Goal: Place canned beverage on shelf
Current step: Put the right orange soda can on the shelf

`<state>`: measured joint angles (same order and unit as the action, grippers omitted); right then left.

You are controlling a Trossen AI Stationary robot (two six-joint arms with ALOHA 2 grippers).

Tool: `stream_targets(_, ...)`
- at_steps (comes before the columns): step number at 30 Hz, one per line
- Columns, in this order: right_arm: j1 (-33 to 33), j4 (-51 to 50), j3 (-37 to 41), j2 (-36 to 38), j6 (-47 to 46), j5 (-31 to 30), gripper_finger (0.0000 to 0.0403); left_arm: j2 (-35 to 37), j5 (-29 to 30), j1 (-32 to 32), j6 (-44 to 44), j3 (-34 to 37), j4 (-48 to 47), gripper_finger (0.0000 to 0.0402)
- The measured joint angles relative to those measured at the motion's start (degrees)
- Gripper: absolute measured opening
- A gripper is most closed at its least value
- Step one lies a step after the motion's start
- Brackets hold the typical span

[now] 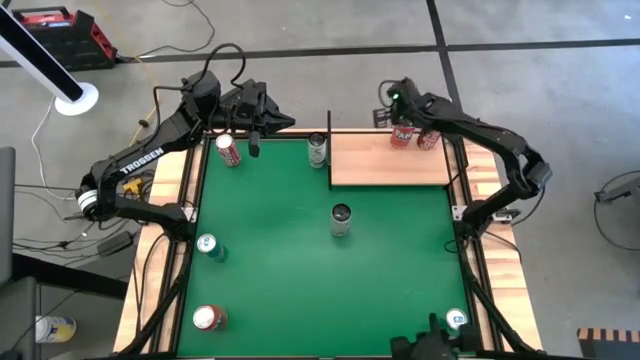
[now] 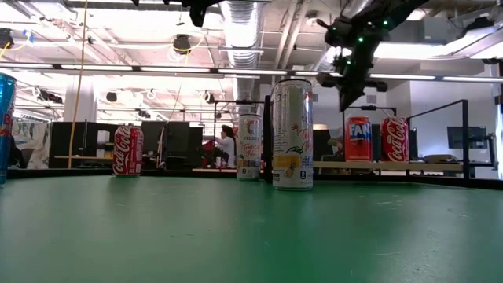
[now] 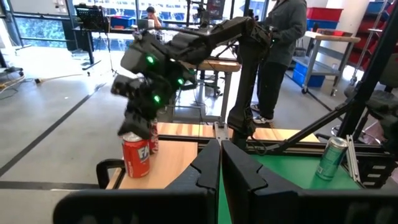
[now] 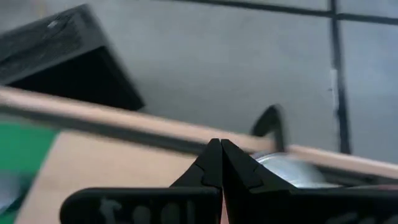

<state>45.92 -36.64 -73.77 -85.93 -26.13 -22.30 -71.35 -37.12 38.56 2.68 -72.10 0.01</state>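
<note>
— Where do the cans sit, taking the shelf [image 1: 390,165] as the mark?

— The shelf is a flat panel of pale bare wood with thin black rods at its edges. Two red cylinders stand on its far edge: a Fanta can [image 2: 358,139] and a cola can [image 2: 395,139] just beside it.

— And the right gripper [image 1: 388,110]?

— It hangs above that far edge, over the Fanta can. Its dark pointed fingers [image 4: 221,163] are pressed together, holding nothing.

— The left gripper [image 1: 262,120]?

— Beyond the green felt [image 1: 280,270], off the shelf's left side, fingers closed and empty.

— Other cans?

— A tall slim pale can [image 1: 341,219] stands on the felt in front of the shelf; a white one [image 1: 317,149] with orange-red print is beside the shelf's left edge.
</note>
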Motion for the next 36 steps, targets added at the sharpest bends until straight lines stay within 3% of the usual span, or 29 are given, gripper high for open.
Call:
stream_targets(13, 10.3, -0.3, 0.0, 0.4, 7.1, 8.2, 0.0021, 0.0, 0.4, 0.0, -0.5, 0.0, -0.1, 0.0000)
stream_targets(23, 10.9, 0.2, 0.0, 0.4, 11.7, 14.8, 0.0021, 0.0, 0.5, 0.0, -0.4, 0.0, -0.1, 0.0000)
stream_targets(36, 10.7, 0.3, 0.0, 0.4, 15.3, 16.6, 0.0021, 0.0, 0.5, 0.0, 0.6, 0.0, -0.1, 0.0000)
